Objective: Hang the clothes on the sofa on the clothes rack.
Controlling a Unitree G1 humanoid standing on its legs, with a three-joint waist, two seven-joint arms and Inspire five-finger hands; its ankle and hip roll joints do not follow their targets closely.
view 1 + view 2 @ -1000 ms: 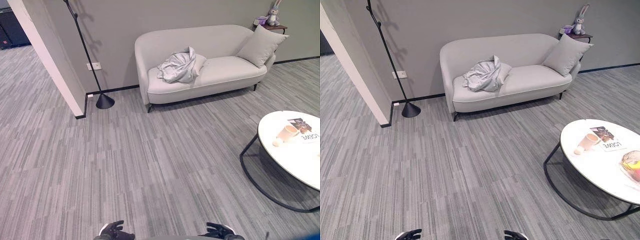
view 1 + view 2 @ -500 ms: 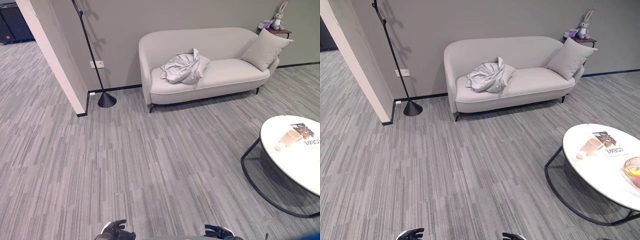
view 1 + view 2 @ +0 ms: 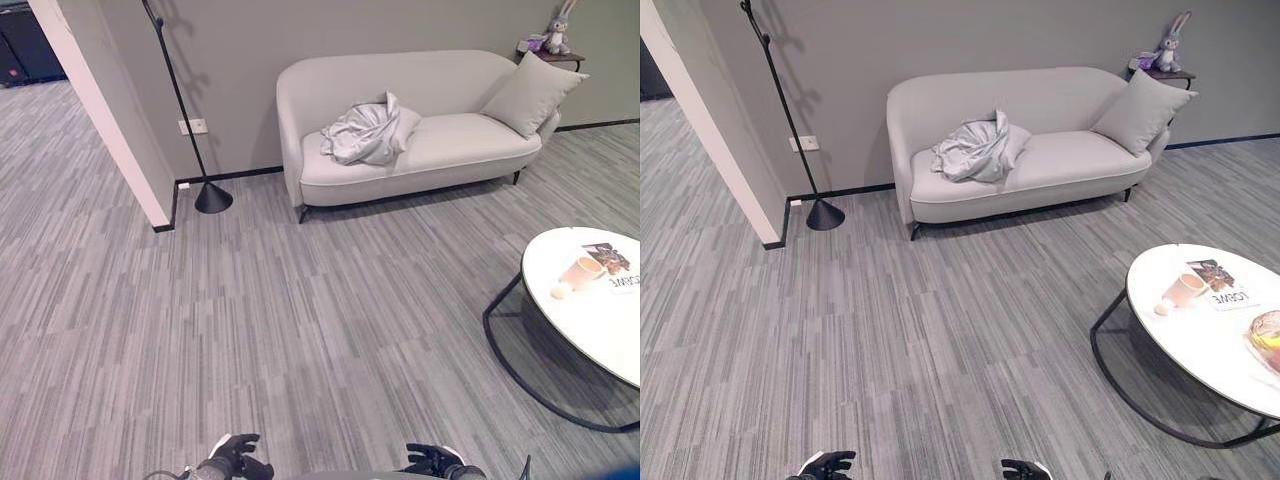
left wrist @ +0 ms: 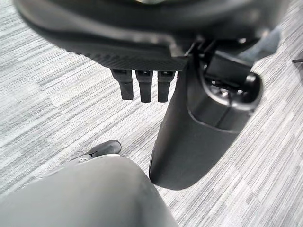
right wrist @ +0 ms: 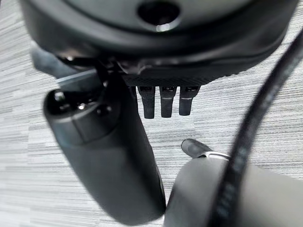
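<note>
Left robot hand (image 3: 232, 457), right robot hand (image 3: 432, 461): low, fingers relaxed, empty. Crumpled silver-grey garment (image 3: 362, 133) far ahead on pale grey fabric sofa (image 3: 440, 150). Black pole rack (image 3: 190, 120) ahead-left. Nothing hung; approach, pickup, hanging remain.

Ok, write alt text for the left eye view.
A crumpled grey garment lies on the left seat of a pale sofa across the carpeted floor, with a black clothes rack standing to the sofa's left. Both hands, left hand and right hand, hang low and empty.
</note>
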